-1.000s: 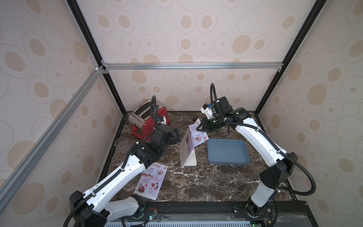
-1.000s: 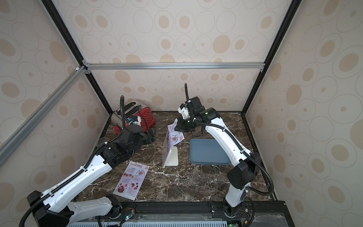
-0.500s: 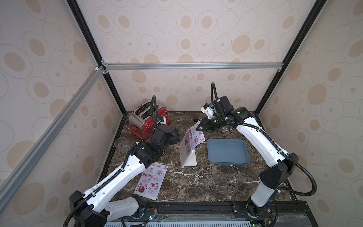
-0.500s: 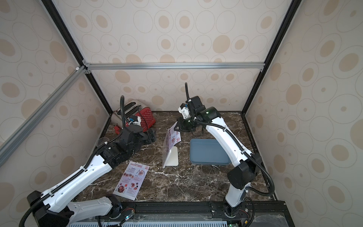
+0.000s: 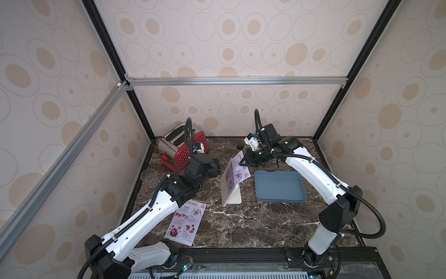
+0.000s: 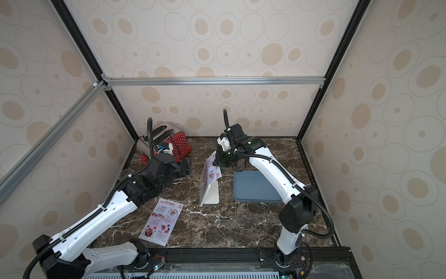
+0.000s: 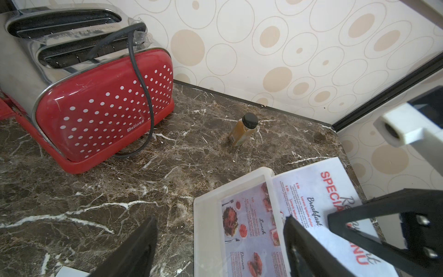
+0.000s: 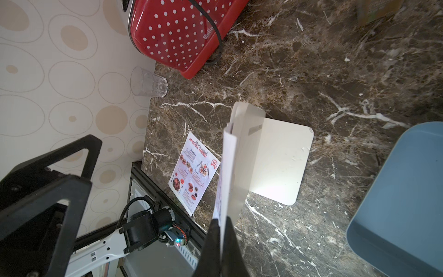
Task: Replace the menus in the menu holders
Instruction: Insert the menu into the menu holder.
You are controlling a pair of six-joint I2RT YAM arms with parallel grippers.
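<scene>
Menu [image 5: 237, 172] stands half out of the menu holder [image 5: 235, 198] top, my right gripper [image 8: 221, 221] pinched on its upper edge, my left gripper [image 5: 216, 169] spread wide just beside the holder, second menu [image 5: 187, 222] flat on the marble table [image 5: 253, 224], apart from the holder.

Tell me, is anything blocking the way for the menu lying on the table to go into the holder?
Yes. A second menu sits partly inside the holder, its free end pinched by the shut right gripper. The flat menu cannot enter until that one is out.

Mock kitchen booth: toaster [image 5: 179, 157], marble counter [image 5: 241, 224], wallpaper [image 5: 229, 48].
</scene>
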